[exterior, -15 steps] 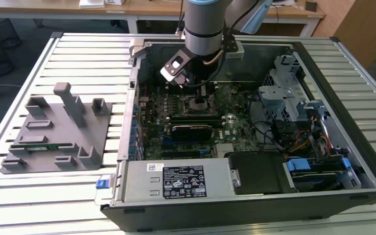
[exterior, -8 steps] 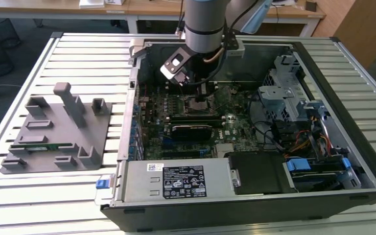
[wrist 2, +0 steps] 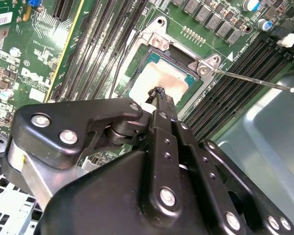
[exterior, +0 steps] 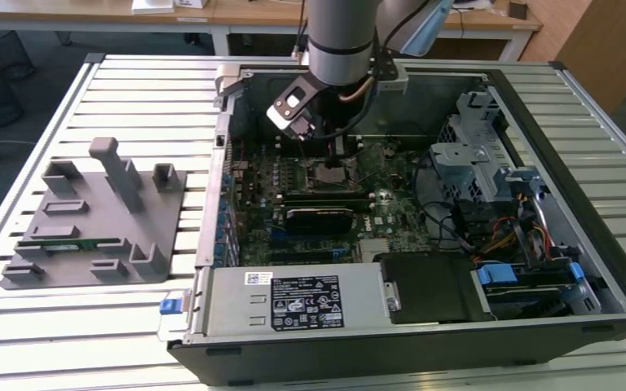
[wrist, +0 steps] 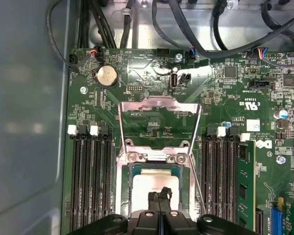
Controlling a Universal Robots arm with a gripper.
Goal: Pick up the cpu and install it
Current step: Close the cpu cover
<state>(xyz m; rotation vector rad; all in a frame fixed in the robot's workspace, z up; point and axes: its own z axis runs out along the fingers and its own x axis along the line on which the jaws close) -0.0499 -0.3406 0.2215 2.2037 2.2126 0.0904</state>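
Exterior view: arm [exterior: 341, 32] reaches straight down into the open case [exterior: 400, 358] on the worktop [exterior: 139, 90], hand [exterior: 336, 163] low over the board [exterior: 390, 175]
Second wrist view: fingers [wrist 2: 161, 125] pinched together, gripping nothing, tips at the top of the cpu [wrist 2: 161, 76], which sits in the socket [wrist 2: 157, 40]
First wrist view: same contact, frame [wrist: 159, 102] flipped up

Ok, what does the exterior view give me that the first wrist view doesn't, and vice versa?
Exterior view: a grey fixture tray on the exterior view's left of the case, a green memory stick lying in it. First wrist view: the cpu lying in the socket, the load plate swung open, a coin cell. Both: the gripper low over the socket, jaws together.
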